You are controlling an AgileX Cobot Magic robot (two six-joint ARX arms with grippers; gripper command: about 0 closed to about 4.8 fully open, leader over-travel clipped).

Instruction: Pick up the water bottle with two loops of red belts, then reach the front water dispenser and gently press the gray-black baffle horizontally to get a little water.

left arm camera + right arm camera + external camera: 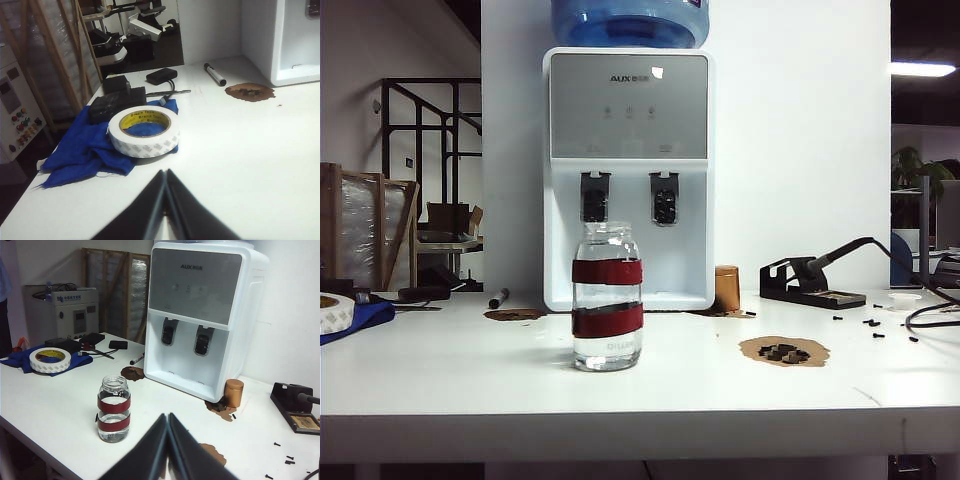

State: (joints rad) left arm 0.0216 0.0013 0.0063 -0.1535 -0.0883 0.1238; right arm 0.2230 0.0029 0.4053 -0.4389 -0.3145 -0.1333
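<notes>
The water bottle is standing upright on the white table, between the front edge and the water dispenser at the back edge, its long axis vertical and its two red bands ringing the body level. The gray-black baffle is hanging straight behind and above the bottle's neck.

The right gripper is pointing toward the bottle, which is sitting just ahead of it and a little to one side; its jaws are pressed together, empty. The left gripper, also closed on nothing, is facing a tape roll on a blue cloth near the table's left edge, with no bottle in its view. The right arm is looking the nearer one, and it will probably need to open before approaching sideways.
</notes>
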